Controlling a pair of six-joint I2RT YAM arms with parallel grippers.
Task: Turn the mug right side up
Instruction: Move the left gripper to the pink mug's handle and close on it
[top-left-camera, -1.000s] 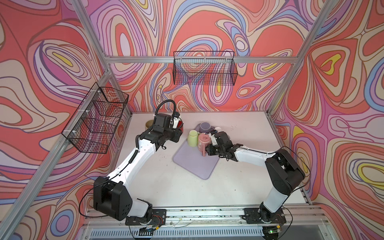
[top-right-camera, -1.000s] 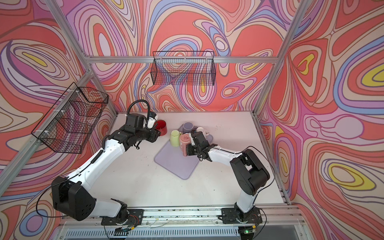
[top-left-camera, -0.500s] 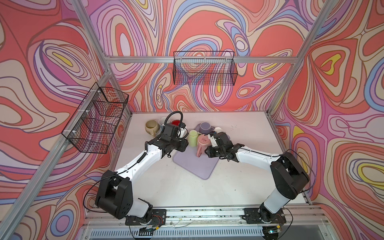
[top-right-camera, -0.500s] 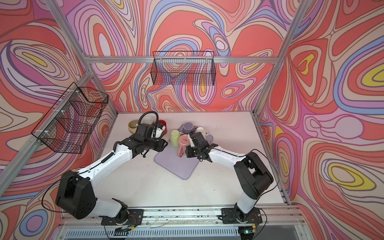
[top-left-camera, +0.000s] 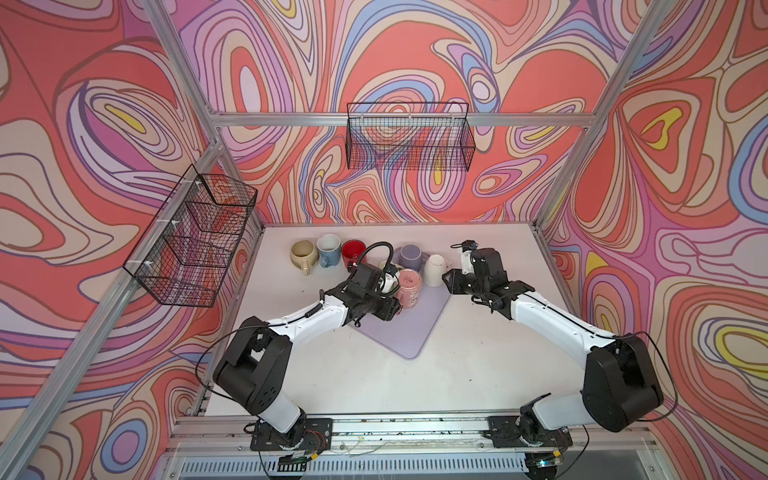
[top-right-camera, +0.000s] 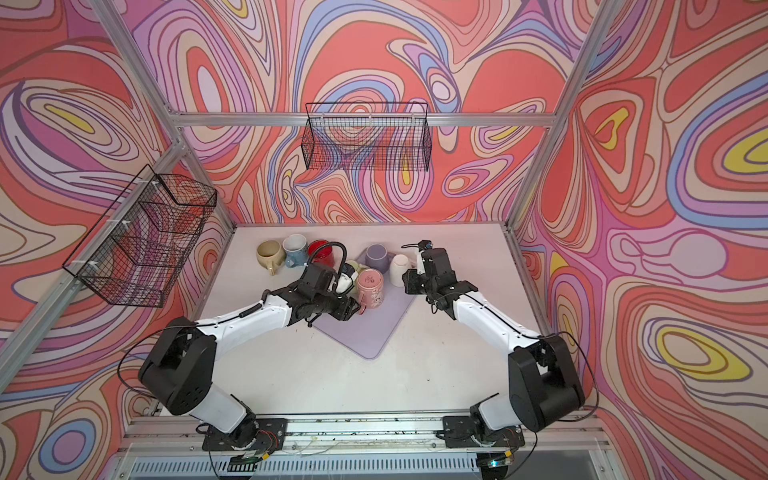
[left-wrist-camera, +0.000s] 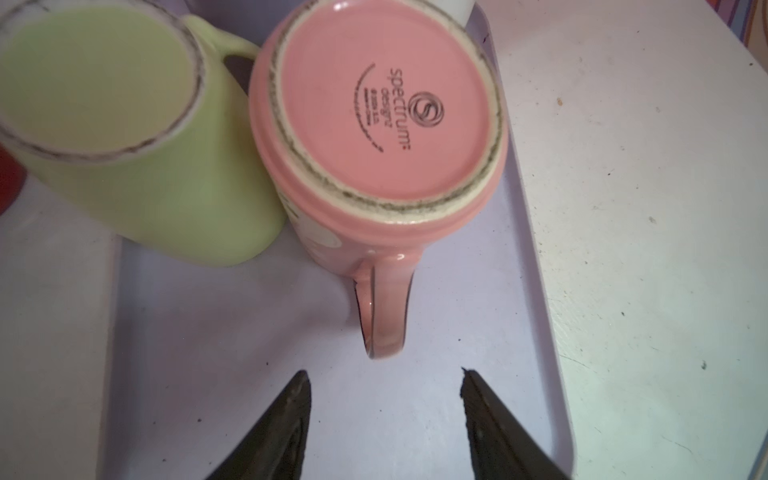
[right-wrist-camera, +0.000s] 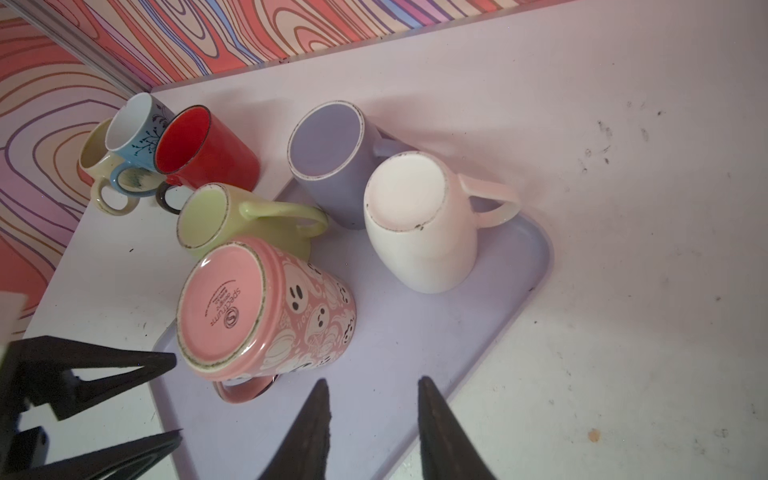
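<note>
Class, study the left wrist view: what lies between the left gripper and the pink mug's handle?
Only bare lavender mat. In the left wrist view the open left gripper faces the handle of the pink mug across an otherwise empty gap.

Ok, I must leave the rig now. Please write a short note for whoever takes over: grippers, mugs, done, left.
Left gripper: open, empty, facing the handle of the pink mug. Right gripper: open, empty, near the white mug.
On the tray, upside down: pink mug, white mug; at its edge, upside down: green mug, purple mug.
Done: beige mug, blue mug, red mug upright on the table.
Left: flip the other four, probably pink first.
</note>
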